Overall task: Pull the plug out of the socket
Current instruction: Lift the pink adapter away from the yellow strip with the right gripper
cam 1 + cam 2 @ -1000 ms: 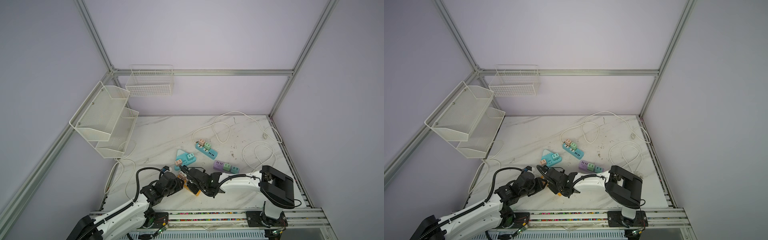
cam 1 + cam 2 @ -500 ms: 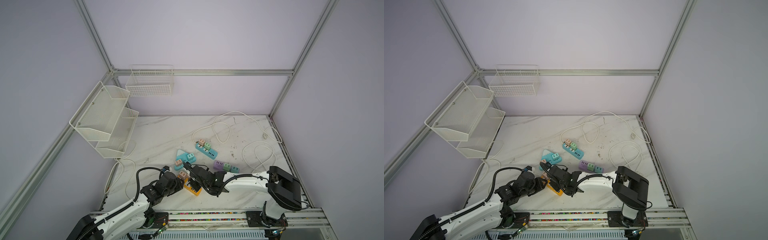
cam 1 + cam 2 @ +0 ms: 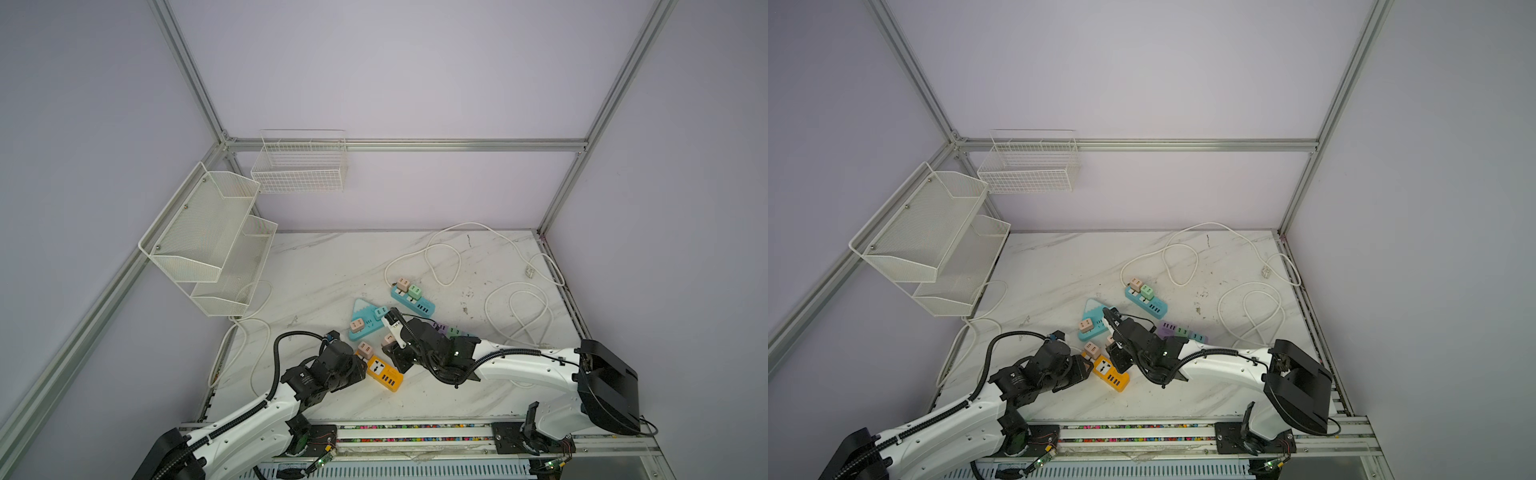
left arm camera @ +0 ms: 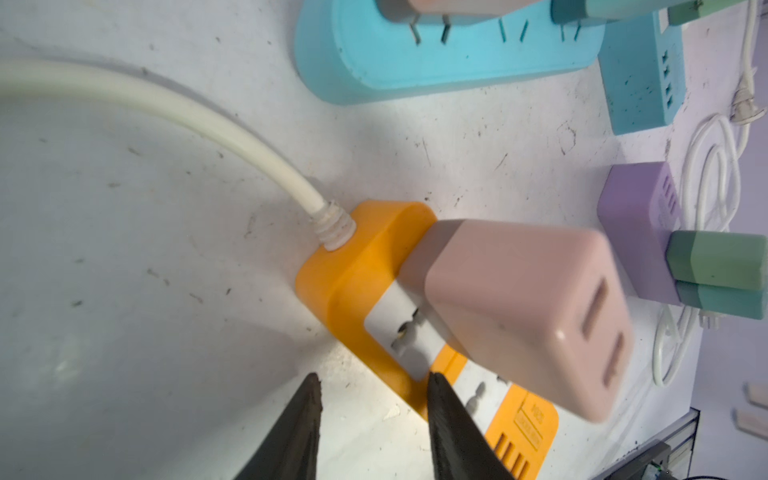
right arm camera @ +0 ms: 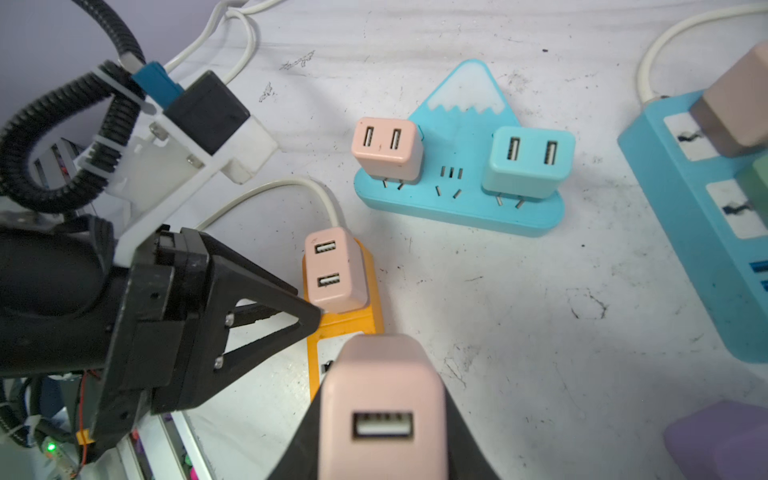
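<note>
The orange socket strip (image 3: 384, 374) (image 3: 1111, 372) lies at the front centre of the table. One pink plug (image 3: 365, 350) (image 4: 519, 307) (image 5: 332, 270) stands in it at its cord end. My right gripper (image 5: 382, 419) is shut on a second pink plug (image 5: 382, 399) (image 3: 388, 338), held clear above the strip's bare middle socket. My left gripper (image 4: 370, 399) (image 3: 357, 368) sits low at the strip's left side, jaws apart. One of its fingertips (image 4: 440, 399) rests over the strip's orange edge, and only tabletop shows between the two.
A teal mountain-shaped strip (image 5: 461, 174) with a pink and a teal plug lies just behind. A blue strip (image 3: 413, 301) and a purple strip (image 4: 640, 224), both with plugs, lie to the right. White cables (image 3: 515, 307) coil at back right. Mesh shelves (image 3: 208, 241) hang on the left wall.
My right gripper has risen and drawn back to the right with the pink plug, leaving the orange strip's middle socket bare. The left jaws have parted slightly.
</note>
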Tool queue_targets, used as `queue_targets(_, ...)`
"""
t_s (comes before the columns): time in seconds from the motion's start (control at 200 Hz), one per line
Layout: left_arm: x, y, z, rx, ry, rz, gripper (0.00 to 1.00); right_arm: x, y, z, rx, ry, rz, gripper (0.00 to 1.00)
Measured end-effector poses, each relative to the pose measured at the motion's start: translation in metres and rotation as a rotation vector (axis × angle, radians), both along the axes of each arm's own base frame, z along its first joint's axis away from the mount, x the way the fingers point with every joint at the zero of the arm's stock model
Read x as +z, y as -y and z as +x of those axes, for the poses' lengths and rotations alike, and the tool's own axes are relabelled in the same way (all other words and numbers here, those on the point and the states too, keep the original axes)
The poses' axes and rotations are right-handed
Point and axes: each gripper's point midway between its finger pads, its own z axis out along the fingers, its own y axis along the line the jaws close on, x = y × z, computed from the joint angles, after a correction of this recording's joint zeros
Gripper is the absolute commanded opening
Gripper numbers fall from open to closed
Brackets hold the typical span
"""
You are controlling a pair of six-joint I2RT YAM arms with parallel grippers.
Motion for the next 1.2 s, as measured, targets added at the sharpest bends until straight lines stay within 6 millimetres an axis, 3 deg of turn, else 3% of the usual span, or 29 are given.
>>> queue_targets(0.375, 0.016, 0.002, 0.001, -0.066, 0.038, 0.025, 0.52, -0.007, 0.036, -0.008, -0.155, -0.169, 0.153, 0.19)
queue_targets(0.58, 0.023, 0.003, 0.003, -0.083, 0.065, 0.025, 0.56, -0.037, 0.054, -0.01, -0.252, -0.262, 0.182, 0.19)
queue_targets(1.2, 0.037, -0.002, 0.009, -0.064, 0.108, 0.045, 0.6, -0.095, 0.059, 0.0, -0.331, -0.373, 0.177, 0.22)
